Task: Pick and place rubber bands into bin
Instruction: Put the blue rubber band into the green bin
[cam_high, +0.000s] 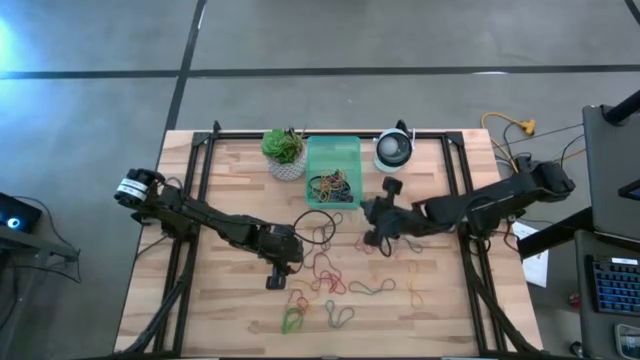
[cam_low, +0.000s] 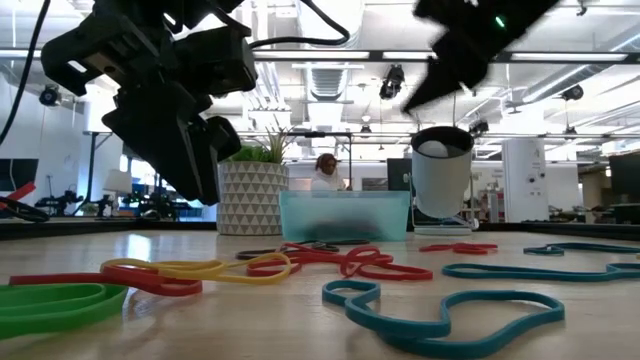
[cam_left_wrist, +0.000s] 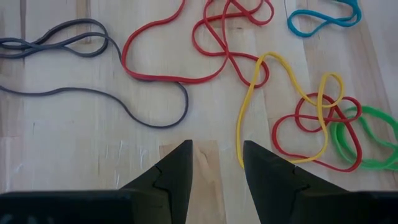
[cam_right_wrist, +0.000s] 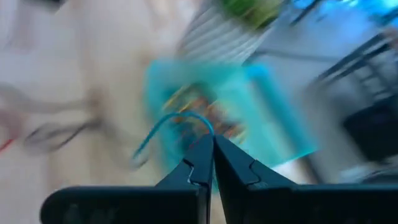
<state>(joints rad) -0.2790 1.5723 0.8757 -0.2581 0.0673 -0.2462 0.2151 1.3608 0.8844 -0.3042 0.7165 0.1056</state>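
Several rubber bands lie loose on the wooden table: red (cam_left_wrist: 205, 59), yellow (cam_left_wrist: 249, 106), green (cam_left_wrist: 367, 134), teal (cam_left_wrist: 323, 18) and grey (cam_left_wrist: 93, 93). More of them sit inside the mint-green bin (cam_high: 332, 150) at the far middle. My left gripper (cam_left_wrist: 217, 146) hovers open over bare wood, just left of the yellow band, touching nothing. My right gripper (cam_right_wrist: 211, 138) is raised right of the bin (cam_right_wrist: 261, 106) and faces it, shut on a teal rubber band (cam_right_wrist: 168, 121). The right wrist view is blurred. My right gripper pinches the teal band between its two fingertips at a short stretch (cam_right_wrist: 204, 126) of the loop. The rest arcs away from the tips and droops slack, lifted clear of the table. One strand or two, the blur hides.
A white pot with a green plant (cam_high: 284, 152) stands left of the bin, and a round white-and-dark device (cam_high: 394, 150) stands right of it. Black cables run along the table's sides. Bands are scattered over the middle and near part of the table (cam_high: 330, 275).
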